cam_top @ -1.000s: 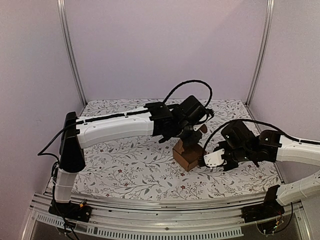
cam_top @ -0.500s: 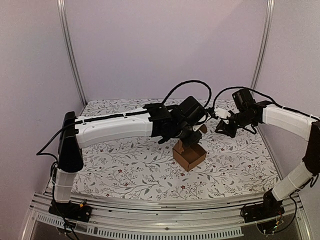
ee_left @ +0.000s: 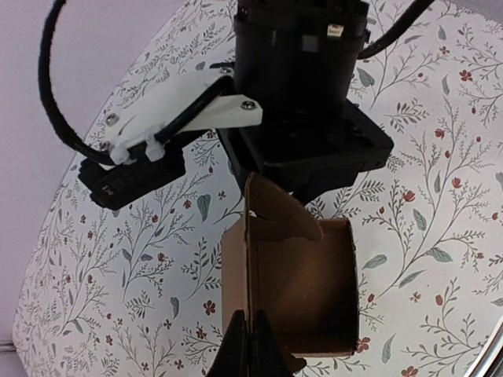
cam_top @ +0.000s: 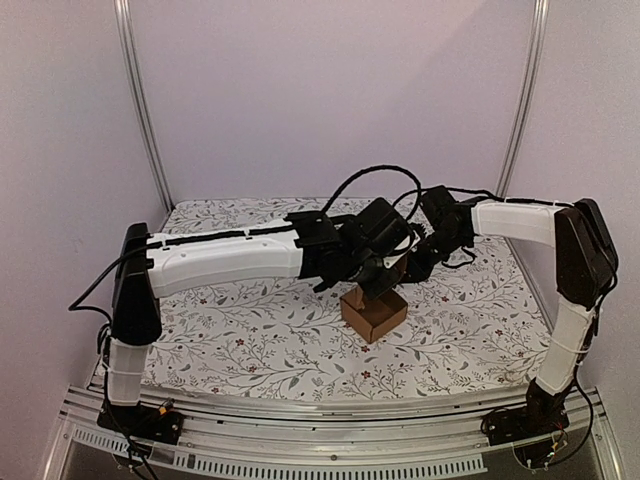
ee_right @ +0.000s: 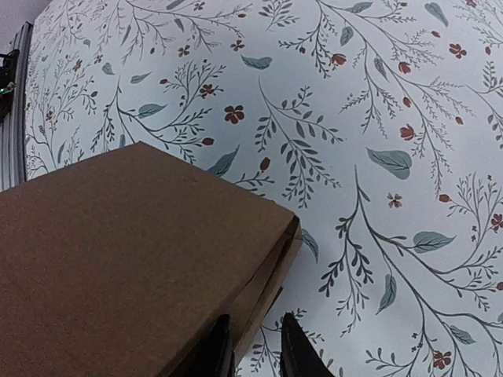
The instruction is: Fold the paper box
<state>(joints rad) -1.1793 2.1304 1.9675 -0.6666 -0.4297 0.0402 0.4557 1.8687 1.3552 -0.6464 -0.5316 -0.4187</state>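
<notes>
Your right pincer (ee_right: 251, 345) has swung across to straddle a flap of the paper box (cam_top: 372, 312) on the desk (cam_top: 250, 340); you cannot tell whether it grips. Left pincer (ee_left: 251, 345) clenches a wall, so fold slowly inward.

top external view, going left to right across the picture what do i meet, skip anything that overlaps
left arm's black shoulder → left arm's white link → paper box → right arm's white link → right arm's black elbow
</notes>
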